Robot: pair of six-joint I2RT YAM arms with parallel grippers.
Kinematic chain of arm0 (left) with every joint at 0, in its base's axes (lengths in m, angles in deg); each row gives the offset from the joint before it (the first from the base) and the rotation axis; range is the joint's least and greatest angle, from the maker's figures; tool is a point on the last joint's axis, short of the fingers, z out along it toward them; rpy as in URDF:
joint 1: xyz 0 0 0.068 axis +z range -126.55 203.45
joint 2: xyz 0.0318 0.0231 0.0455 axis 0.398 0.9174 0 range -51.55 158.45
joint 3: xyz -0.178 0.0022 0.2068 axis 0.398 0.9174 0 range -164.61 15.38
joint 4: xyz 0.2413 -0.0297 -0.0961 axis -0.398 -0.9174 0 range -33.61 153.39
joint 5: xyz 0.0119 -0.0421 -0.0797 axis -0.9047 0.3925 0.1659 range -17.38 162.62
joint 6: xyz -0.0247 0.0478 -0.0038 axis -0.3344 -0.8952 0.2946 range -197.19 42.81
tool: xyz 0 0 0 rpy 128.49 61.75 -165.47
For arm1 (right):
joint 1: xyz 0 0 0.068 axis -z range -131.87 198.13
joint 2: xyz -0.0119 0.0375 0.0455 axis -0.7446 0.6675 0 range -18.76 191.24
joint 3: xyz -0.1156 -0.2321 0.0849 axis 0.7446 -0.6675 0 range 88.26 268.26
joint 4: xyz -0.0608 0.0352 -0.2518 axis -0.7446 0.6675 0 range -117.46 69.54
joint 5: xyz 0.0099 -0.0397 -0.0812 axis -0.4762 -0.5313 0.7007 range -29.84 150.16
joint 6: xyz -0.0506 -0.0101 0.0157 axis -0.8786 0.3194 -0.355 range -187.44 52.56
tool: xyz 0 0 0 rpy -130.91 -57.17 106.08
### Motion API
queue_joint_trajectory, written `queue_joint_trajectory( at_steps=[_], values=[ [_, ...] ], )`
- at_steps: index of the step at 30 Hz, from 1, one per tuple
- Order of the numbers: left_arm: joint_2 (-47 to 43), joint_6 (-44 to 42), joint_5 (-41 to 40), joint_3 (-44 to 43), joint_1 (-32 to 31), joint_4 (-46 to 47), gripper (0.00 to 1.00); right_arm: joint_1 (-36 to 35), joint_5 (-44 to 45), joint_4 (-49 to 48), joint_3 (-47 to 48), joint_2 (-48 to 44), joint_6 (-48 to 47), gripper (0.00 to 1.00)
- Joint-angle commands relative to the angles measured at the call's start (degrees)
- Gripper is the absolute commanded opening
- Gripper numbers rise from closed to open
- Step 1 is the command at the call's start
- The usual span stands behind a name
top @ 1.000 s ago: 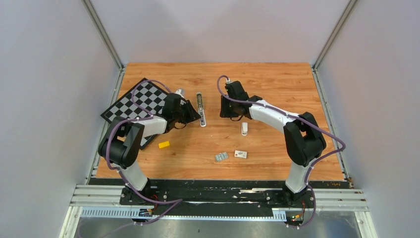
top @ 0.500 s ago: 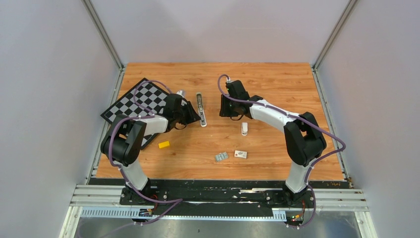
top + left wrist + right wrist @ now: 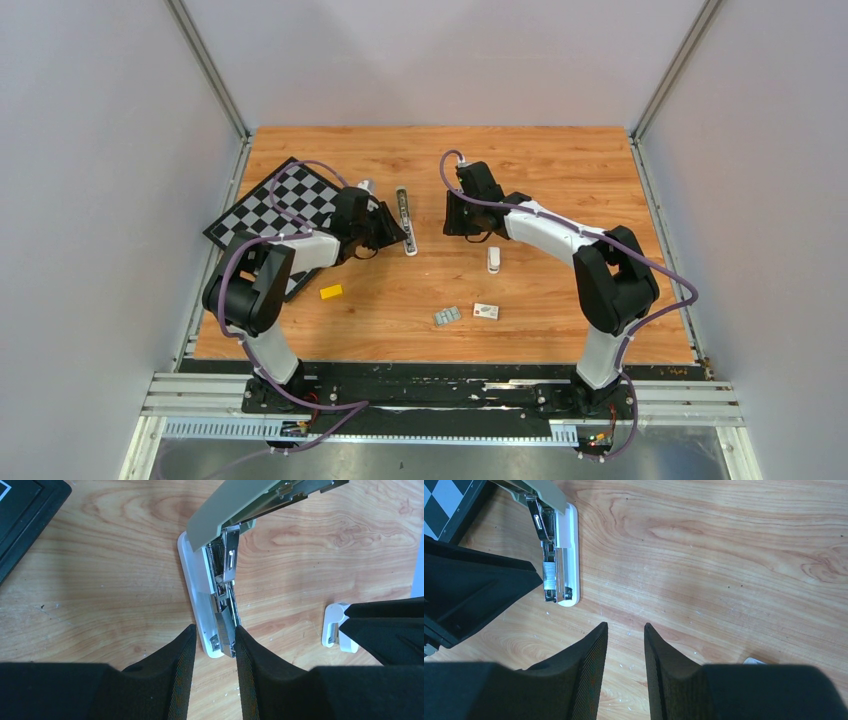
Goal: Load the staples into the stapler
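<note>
Nothing on the table (image 3: 560,170) has visibly shifted over the last second. Left gripper (image 3: 214,628) jaws stand part open at the near end of the stapler (image 3: 195,575), which lies toward the far edge, left of centre, with its lid raised and a ribbed silvery strip (image 3: 549,575) inside it. Right gripper (image 3: 625,626) jaws stand slightly apart over bare wood close by, holding nothing. Loose staples (image 3: 447,316) lie toward the middle of the near edge, beside a tiny white box (image 3: 486,311) whose print is too small to read.

Our left fingers (image 3: 182,655) stand part open by the stapler (image 3: 404,220) at its 6 o'clock end. Its raised lid hangs over 12 o'clock, and the checkerboard (image 3: 275,205) crowds 9. At 3 o'clock bare counter (image 3: 560,170) lies open up to our right fingers (image 3: 594,655), with a small white piece (image 3: 493,260) at their 5 o'clock.
</note>
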Motion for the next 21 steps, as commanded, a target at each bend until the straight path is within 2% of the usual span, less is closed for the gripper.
queue_joint_trajectory(
  at_steps=[1, 21],
  values=[
    [-0.13, 0.27, -0.2, -1.74, -0.58, 0.65, 0.37, 0.68, -0.6, -0.31, -0.12, -0.27, 0.06, 0.36],
    [2.56, 0.95, 0.94, -2.42, -0.85, 2.25, 0.26, 0.8, -0.45, -0.37, -0.13, -0.11, -0.01, 0.35]
  ],
)
